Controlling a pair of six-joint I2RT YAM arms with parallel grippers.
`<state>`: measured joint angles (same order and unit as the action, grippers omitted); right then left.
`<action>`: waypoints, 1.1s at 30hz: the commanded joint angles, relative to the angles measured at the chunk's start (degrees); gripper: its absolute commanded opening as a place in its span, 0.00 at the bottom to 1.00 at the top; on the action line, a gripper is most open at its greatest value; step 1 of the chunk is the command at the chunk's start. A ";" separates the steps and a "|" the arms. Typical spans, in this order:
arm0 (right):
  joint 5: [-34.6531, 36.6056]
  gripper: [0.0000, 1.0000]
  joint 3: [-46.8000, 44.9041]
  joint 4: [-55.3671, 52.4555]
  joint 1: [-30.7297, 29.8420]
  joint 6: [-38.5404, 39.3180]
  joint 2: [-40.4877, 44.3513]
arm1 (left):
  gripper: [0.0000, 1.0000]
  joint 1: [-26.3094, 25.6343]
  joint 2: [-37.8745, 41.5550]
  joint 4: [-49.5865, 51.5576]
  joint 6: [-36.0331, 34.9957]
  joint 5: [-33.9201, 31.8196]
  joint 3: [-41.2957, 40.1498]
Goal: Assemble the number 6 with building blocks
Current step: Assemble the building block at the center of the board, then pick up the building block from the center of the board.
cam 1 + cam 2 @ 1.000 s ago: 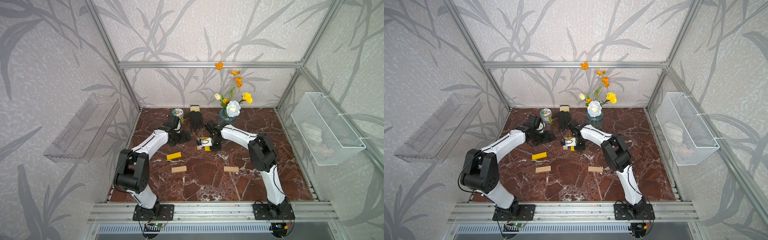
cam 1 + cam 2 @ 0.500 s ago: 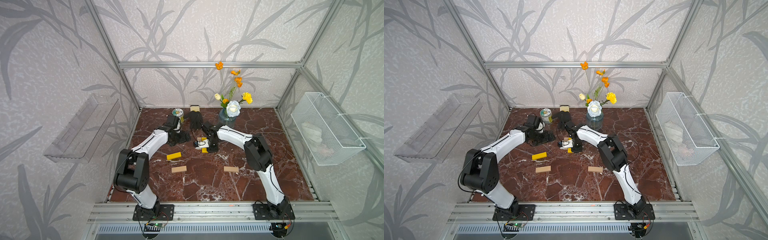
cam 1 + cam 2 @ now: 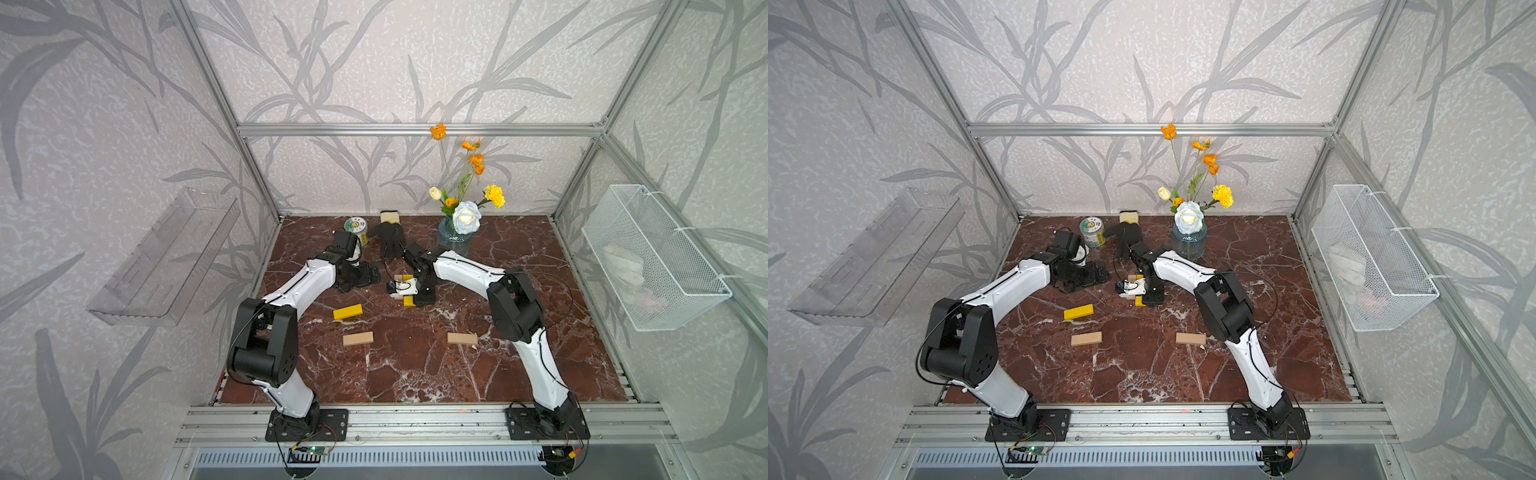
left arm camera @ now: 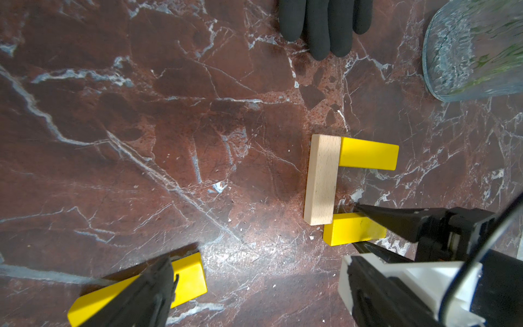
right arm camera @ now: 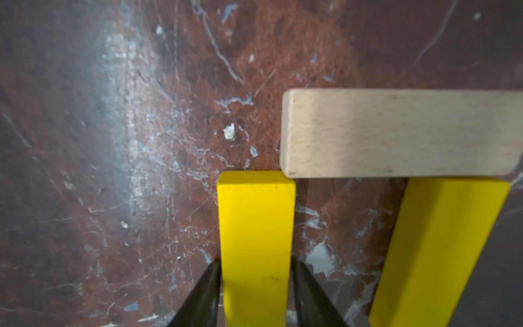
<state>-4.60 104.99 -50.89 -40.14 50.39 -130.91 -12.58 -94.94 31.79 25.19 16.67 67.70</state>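
Yellow block (image 5: 256,220) sits between fingers (image 5: 202,297) of the right end effector (image 5: 256,262); gripped or released, cannot tell

Both top views high in front, looking down, wrist views close overhead, sharing tan bar (image 4: 322,178)

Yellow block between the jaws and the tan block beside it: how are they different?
The yellow block is painted; the tan block is bare wood. The yellow block sits between the right jaws; the tan block lies free, crosswise to it. Both are flat, same-size bars.
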 commanded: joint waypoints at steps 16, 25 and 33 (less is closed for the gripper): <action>-2.43 0.99 -1.73 1.49 -0.10 -4.91 4.71 | 0.97 0.37 3.18 0.98 -1.06 0.49 -1.27; 2.54 0.99 -8.68 1.13 -1.06 -7.13 24.61 | 0.97 0.36 4.81 1.86 -1.69 -0.71 -1.34; -1.14 1.00 -37.82 8.94 -0.61 -29.17 50.56 | 0.97 0.35 6.69 0.77 -0.79 -1.18 -3.91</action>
<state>-1.39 73.34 -41.34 -41.76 28.91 -80.23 -12.53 -89.54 32.45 24.58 15.90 65.06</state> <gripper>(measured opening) 0.997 0.971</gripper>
